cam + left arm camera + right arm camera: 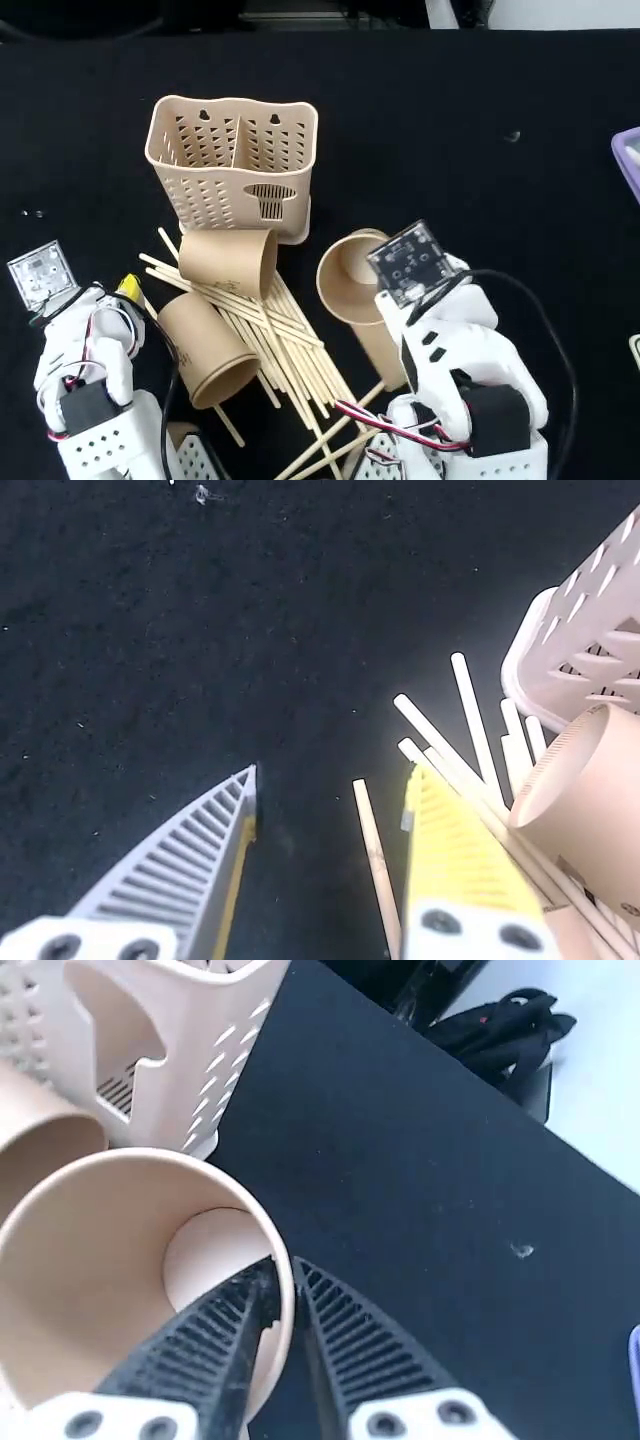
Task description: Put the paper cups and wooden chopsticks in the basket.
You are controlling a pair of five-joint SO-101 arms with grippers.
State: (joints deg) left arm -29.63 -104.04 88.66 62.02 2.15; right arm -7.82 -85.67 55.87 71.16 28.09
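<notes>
Cups, at least four. First cup point(342, 280): rim pinched between the fingers of the right gripper point(283, 1265). Second cup point(228, 262) and third cup point(207, 345): on their sides between the two grippers, nearer the left gripper point(330, 770). Basket point(232, 160), one, two compartments, ahead of both grippers. Chopsticks point(285, 350), one loose heap just beside the left gripper, well over ten; too overlapped for an exact count. Grippers, two.
</notes>
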